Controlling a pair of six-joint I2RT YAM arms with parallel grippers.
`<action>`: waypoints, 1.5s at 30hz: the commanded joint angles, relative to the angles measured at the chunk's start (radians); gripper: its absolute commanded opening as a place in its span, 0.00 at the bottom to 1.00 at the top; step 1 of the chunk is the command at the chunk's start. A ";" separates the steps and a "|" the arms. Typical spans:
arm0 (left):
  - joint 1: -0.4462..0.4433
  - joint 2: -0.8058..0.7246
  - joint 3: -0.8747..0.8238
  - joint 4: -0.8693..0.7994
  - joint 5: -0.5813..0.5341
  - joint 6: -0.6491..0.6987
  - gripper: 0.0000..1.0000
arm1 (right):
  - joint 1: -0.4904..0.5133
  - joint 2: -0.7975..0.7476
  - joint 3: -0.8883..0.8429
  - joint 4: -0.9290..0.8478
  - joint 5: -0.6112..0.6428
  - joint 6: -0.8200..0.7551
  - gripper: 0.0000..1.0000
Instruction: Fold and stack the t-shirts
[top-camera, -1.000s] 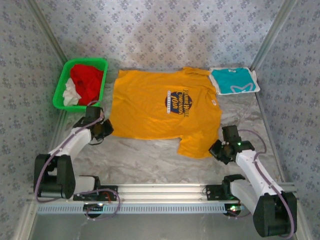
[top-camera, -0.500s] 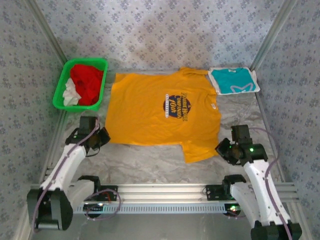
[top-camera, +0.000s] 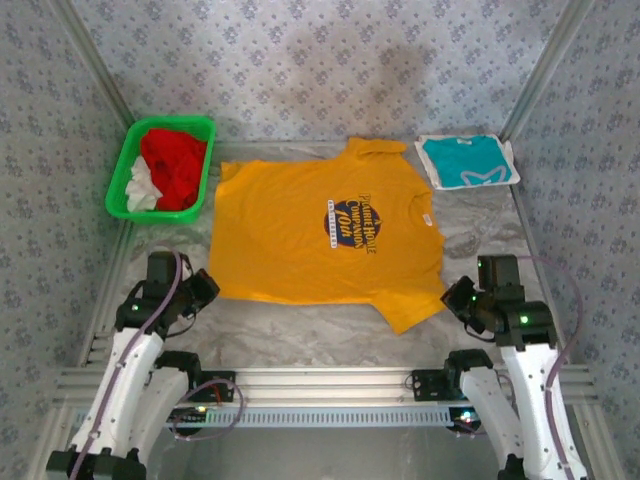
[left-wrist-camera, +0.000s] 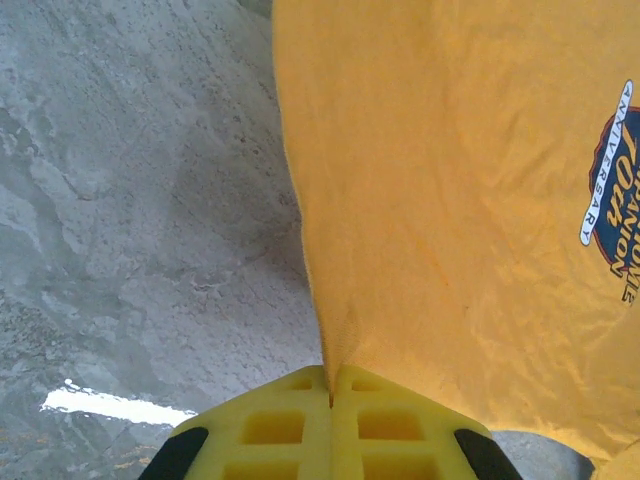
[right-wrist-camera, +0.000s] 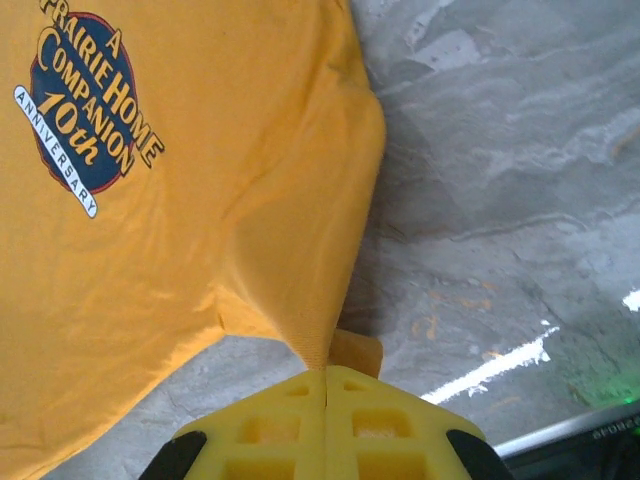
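A yellow-orange t-shirt (top-camera: 320, 235) with a dark blue round chest print lies spread across the middle of the table, print up. My left gripper (top-camera: 205, 288) is shut on its near left corner; the cloth (left-wrist-camera: 450, 200) runs taut into the closed yellow jaws (left-wrist-camera: 331, 385). My right gripper (top-camera: 455, 298) is shut on the near right corner, with the shirt (right-wrist-camera: 150, 200) pinched at the jaws (right-wrist-camera: 326, 375). A folded teal t-shirt (top-camera: 467, 161) with a white mark lies at the far right.
A green plastic basket (top-camera: 123, 172) holding red and white cloth stands at the far left. Patterned walls close in the back and both sides. Bare grey marbled tabletop (top-camera: 300, 325) runs between the shirt and the metal rail at the near edge.
Both grippers have moved higher above the table, dragging the yellow-orange shirt with them. Its near edge has stretched out straighter and its near corners are higher off the table.
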 joint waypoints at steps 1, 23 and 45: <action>0.007 0.099 0.073 0.074 0.013 0.014 0.00 | -0.009 0.083 0.039 0.117 0.011 -0.037 0.00; 0.173 0.609 0.273 0.318 0.050 0.168 0.00 | -0.111 0.622 0.222 0.519 -0.023 -0.175 0.00; 0.140 0.710 0.423 0.132 0.112 0.324 0.00 | -0.122 0.644 0.276 0.454 -0.061 -0.237 0.00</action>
